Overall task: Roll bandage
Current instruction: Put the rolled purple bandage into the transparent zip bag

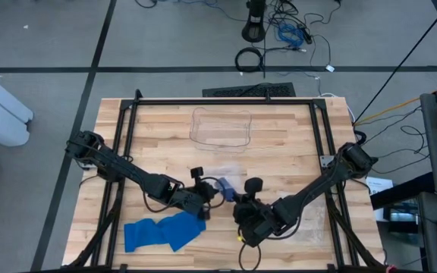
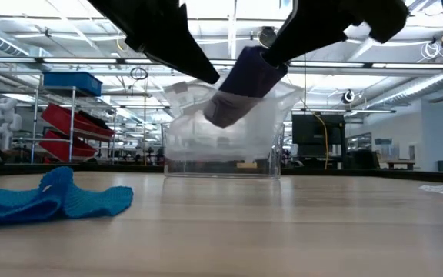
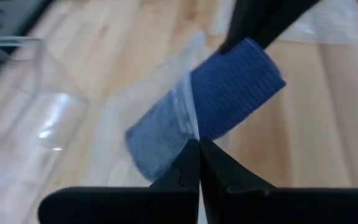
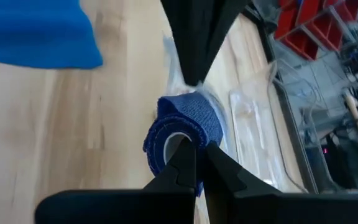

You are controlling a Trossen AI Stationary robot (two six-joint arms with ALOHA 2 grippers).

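Two dark robot arms are meeting near the front middle of a wooden table (image 1: pixel 279 129), both holding one bandage roll above the surface.

The right gripper (image 4: pixel 193 163) is clamping its two fingers closed on the rim of a dark blue bandage roll (image 4: pixel 182 134), at the end where the hollow white core is showing. The left gripper (image 3: pixel 199 163) is pinching shut on clear plastic wrapping (image 3: pixel 182 102) that is covering part of that same roll, at the roll's other end. In the left wrist view the wrapped half is looking paler and hazier than the bare blue half.

In the low view the roll (image 2: pixel 246 81) is hanging tilted in the air between the two grippers, well clear of the tabletop. From above, it (image 1: pixel 223 187) is showing as a small blue shape between the two gripper tips, with pale wrapping trailing just behind it.

On the table near the left arm, a bright blue cloth (image 1: pixel 161 231) is lying crumpled and flat close to the front edge. It is lying apart from the roll and neither gripper is touching it.

Farther back, at the centre of the table, a clear plastic container (image 1: pixel 221 130) is standing upright. In the low view it (image 2: pixel 220 146) is appearing directly behind the raised roll.
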